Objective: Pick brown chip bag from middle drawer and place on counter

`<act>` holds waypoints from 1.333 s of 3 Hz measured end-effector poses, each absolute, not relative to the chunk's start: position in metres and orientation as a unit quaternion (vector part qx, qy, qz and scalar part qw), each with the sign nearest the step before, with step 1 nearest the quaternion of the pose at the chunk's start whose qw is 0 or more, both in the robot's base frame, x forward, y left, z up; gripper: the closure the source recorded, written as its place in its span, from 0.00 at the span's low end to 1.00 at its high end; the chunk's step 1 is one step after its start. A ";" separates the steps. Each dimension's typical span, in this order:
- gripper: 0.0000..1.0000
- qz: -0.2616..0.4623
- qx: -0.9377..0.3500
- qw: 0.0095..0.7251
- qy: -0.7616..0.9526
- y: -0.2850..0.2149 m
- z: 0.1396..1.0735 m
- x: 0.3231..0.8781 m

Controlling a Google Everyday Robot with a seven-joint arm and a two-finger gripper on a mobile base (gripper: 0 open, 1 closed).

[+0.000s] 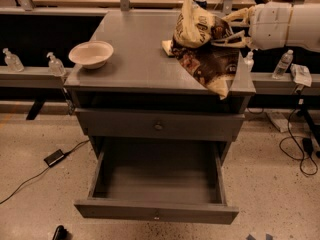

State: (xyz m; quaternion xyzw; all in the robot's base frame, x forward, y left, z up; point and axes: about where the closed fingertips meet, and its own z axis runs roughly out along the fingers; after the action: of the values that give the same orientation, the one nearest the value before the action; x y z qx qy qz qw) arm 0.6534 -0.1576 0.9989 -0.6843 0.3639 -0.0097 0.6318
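The tool (pixel 225 33), reaching in from the right, was clamped on the brown chip bag (pixel 202 54). The bag lay just left of it, long axis near-upright, lower corner overhanging the front edge of the surface (pixel 135 49).

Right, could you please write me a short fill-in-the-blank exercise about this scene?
The end effector, reaching in from the picture's ____ side, grips the brown chip bag.
The bag's lower corner overhangs the counter's ____ edge.
The middle drawer stands ____, nothing inside.
The white bowl sits on the counter's ____ half.
Missing: right; front; open; left.
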 end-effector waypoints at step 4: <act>0.53 -0.040 -0.685 0.641 0.344 -0.144 0.982 0.703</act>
State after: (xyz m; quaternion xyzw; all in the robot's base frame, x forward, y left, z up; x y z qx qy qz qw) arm 0.7026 -0.1442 0.9816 -0.6848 0.3439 -0.0395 0.6413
